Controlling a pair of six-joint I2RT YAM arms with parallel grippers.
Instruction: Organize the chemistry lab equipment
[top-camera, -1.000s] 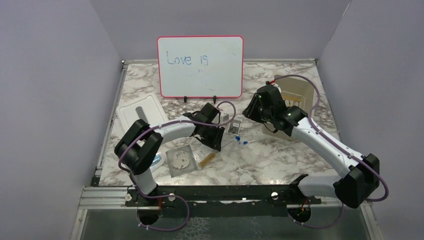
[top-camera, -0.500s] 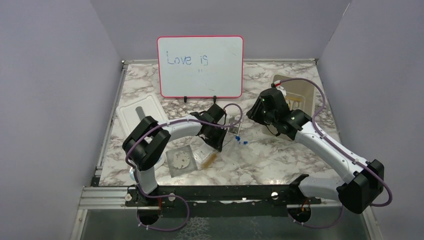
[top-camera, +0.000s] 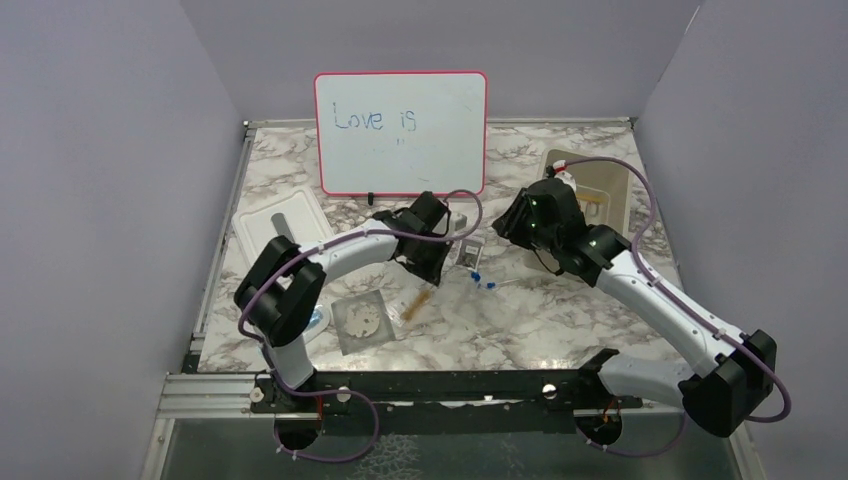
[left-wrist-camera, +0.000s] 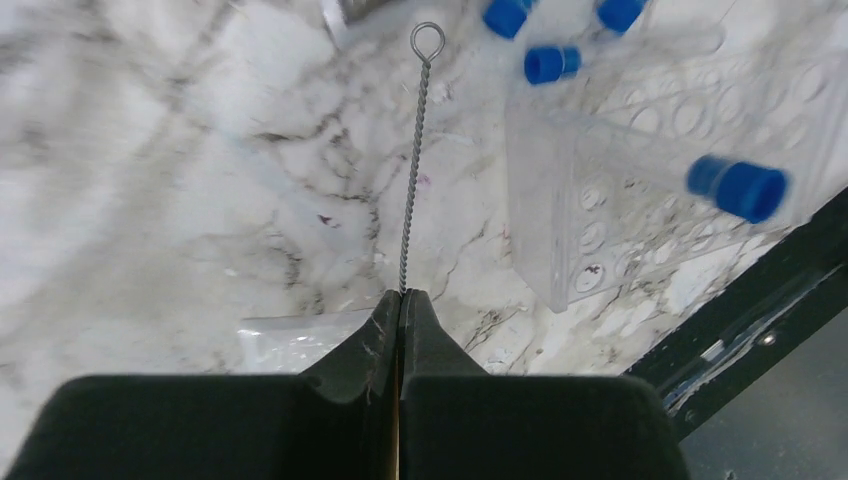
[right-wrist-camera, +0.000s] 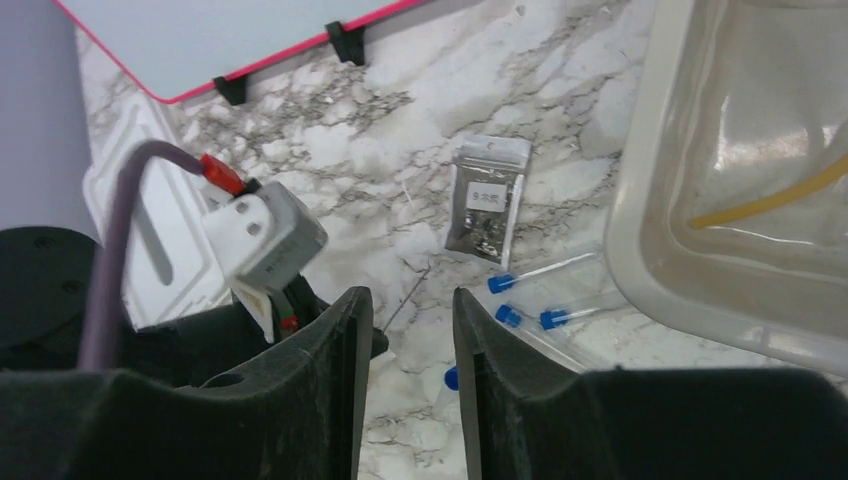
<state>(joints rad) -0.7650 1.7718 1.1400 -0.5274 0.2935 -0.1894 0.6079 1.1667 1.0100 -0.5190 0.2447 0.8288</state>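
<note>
Step in hand: pickup of the bristle brush (left-wrist-camera: 412, 170) at the centre of the desk (left-wrist-camera: 150, 160), just left of the blue-capped tubes (left-wrist-camera: 738, 188). The left pincer (left-wrist-camera: 400, 297) is clenched on the brush's twisted wire stem. The right pincer (right-wrist-camera: 410, 300) hangs released and empty beside the beige bin (right-wrist-camera: 640, 200) at far right. In my judgement the next move calls for a clean lift and a carry rightward to that bin.

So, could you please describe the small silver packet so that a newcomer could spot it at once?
Start at the red-framed whiteboard standing at the back of the marble table. In front and slightly right of its right foot, flat on the tabletop, lies the packet. It is the only silvery zip pouch with a white label, with clear blue-capped tubes on its near side.
</note>
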